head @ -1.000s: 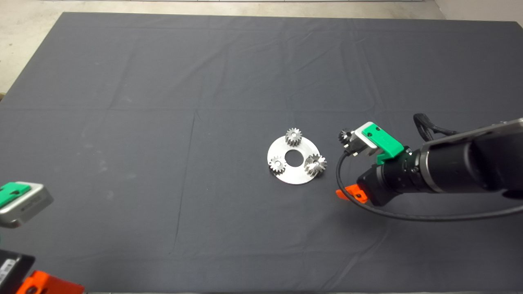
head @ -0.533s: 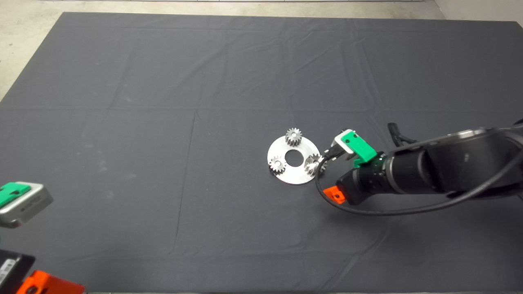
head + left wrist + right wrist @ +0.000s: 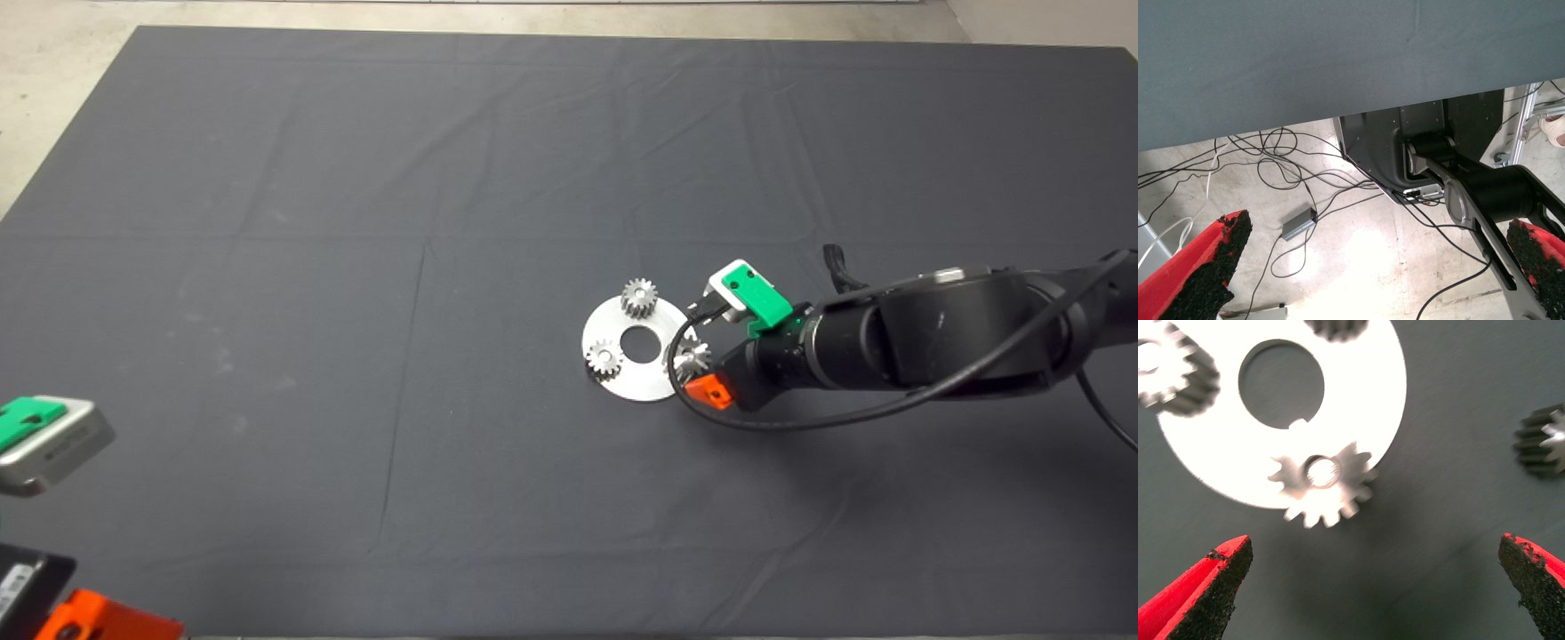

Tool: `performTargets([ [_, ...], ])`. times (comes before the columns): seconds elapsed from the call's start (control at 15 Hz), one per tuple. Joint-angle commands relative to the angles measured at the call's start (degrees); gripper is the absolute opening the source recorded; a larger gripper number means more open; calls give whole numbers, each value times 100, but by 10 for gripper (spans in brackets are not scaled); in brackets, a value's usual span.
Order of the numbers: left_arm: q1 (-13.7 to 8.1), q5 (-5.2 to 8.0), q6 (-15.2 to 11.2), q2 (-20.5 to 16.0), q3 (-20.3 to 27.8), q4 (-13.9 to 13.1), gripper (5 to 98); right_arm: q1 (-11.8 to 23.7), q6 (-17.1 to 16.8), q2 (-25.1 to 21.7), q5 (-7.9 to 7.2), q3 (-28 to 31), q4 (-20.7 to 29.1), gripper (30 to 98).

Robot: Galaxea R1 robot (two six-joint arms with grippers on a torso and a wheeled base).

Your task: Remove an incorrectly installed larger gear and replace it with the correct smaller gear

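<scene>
The larger gear [image 3: 1323, 483], silver-grey with flared teeth, sits on the round silver plate [image 3: 1358, 393] at its rim. In the head view it [image 3: 690, 359] is half hidden by my right gripper [image 3: 711, 351]. My right gripper [image 3: 1373, 547] is open and empty just above it, with one finger [image 3: 1211, 587] on each side and well apart from it. The smaller dark gear [image 3: 1543, 440] lies on the mat beside the plate; the right arm hides it in the head view. My left gripper [image 3: 1378, 267] is open and parked at the lower left edge of the head view [image 3: 44, 440].
Two small pale silver gears [image 3: 638, 296] [image 3: 605, 358] stand on the plate [image 3: 636, 382], which has a round centre hole. The dark mat [image 3: 356, 267] spreads around it. The left wrist view shows floor, cables and the robot base beyond the mat edge.
My right arm has moved left, from beside the smaller dark gear to over the larger gear on the plate. The dark gear is now hidden in the head view. The left arm has not moved.
</scene>
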Motion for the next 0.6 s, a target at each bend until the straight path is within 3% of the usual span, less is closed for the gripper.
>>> performTargets([
  [0.0, 1, 33, -6, -15, 67, -92, 983, -53, -129, 161, -136, -351, -451, 978],
  [0.53, 1, 33, -6, -85, 67, -92, 983, -62, -149, 412, -136, -485, -460, 978],
])
